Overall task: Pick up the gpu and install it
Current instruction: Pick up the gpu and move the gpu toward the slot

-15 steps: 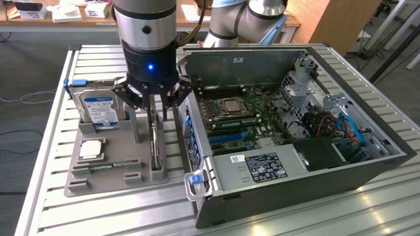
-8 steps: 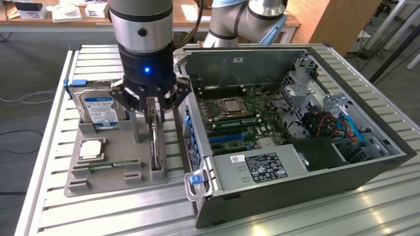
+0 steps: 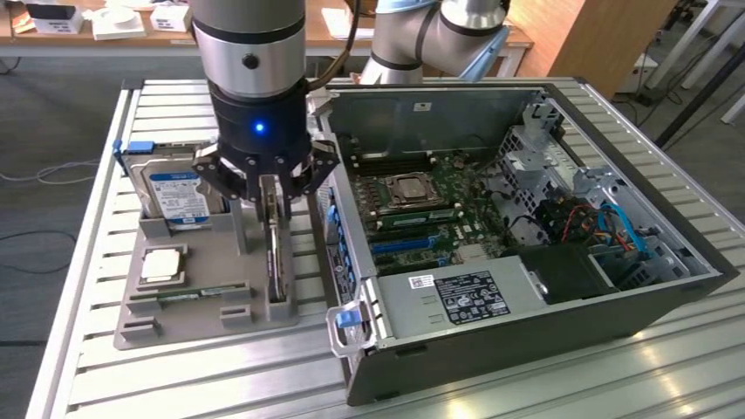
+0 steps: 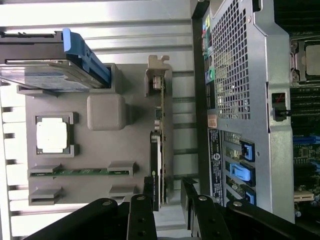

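Note:
The gpu (image 3: pixel 277 260) is a thin dark card standing on edge in a slot along the exterior view's right side of the grey parts holder (image 3: pixel 192 325). My gripper (image 3: pixel 276 202) hangs straight above it, open, with a finger to each side of the card's upper edge. In the wrist view the gpu (image 4: pixel 159 145) runs between the two dark fingertips (image 4: pixel 148 189), closer to one than the other, with its metal bracket (image 4: pixel 158 62) at the far end. The open computer case (image 3: pixel 524 227) lies right beside the holder with its motherboard (image 3: pixel 425 214) exposed.
The holder (image 4: pixel 105 112) also carries a silver hard drive (image 3: pixel 177 194) with a blue-white label, a processor chip (image 3: pixel 163 264) and a narrow green memory stick (image 3: pixel 187 297). The case's rear wall (image 4: pixel 240 100) stands close beside the gpu. Everything rests on a slatted metal table (image 3: pixel 209 375).

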`<state>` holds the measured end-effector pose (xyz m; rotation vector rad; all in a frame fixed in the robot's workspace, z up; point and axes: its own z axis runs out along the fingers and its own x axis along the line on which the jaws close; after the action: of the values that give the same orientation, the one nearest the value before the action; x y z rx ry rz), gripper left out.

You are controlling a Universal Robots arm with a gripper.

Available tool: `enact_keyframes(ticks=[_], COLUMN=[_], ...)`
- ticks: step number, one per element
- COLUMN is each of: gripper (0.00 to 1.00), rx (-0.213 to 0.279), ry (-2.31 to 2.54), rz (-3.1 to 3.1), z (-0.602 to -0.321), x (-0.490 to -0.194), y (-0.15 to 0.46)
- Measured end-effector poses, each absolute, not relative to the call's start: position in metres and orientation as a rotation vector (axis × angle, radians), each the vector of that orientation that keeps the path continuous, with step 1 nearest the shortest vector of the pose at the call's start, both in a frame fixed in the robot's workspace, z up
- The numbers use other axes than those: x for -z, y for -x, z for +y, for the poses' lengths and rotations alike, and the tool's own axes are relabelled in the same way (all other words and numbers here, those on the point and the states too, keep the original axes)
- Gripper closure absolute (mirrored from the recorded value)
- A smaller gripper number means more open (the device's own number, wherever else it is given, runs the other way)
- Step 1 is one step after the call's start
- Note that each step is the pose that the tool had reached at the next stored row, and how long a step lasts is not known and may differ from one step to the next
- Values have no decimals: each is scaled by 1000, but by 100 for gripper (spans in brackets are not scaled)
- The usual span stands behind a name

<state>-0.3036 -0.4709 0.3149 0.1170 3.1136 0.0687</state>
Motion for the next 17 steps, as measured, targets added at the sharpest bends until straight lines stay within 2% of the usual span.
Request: enact_keyframes(ticks=[17], gripper=[64], rx=[-68], ry=[-117], rz=[3114], z=[-471], x=[-290], y=[304])
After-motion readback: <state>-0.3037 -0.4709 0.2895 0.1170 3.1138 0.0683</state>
